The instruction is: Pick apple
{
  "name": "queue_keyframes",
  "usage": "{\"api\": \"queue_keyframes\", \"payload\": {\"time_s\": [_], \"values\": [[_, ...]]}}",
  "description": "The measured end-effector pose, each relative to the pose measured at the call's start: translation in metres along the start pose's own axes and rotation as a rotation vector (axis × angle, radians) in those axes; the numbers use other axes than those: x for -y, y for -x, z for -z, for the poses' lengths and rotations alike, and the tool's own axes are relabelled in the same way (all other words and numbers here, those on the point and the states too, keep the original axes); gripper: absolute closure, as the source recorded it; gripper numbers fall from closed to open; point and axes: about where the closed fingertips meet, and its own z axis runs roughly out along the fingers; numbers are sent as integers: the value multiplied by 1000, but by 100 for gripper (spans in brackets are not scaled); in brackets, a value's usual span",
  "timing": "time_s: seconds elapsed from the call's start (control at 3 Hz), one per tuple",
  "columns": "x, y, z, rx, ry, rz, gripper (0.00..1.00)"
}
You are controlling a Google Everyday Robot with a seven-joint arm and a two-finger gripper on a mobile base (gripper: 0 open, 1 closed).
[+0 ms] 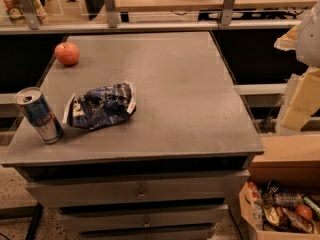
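The apple [67, 53] is small, round and red-orange with a paler patch. It sits on the far left corner of the grey cabinet top [175, 84]. My gripper [299, 104] shows as pale cream parts at the right edge of the view, beyond the cabinet's right side and far from the apple. It holds nothing that I can see.
A blue and silver drink can [39, 115] stands upright at the front left. A crumpled blue chip bag [101, 105] lies beside it. A cardboard box of packaged snacks [282, 211] sits on the floor at lower right. A railing [150, 26] runs behind the cabinet.
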Motion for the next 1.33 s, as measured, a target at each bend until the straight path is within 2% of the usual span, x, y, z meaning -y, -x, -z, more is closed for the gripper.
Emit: {"api": "queue_keyframes", "payload": {"time_s": [0.33, 0.67, 1.0, 1.33], "values": [[0, 0, 0, 0, 0, 0, 0], [13, 17, -2, 60, 7, -20, 0], [38, 60, -11, 127, 18, 6, 0], [57, 118, -31, 224, 47, 50, 0]]}}
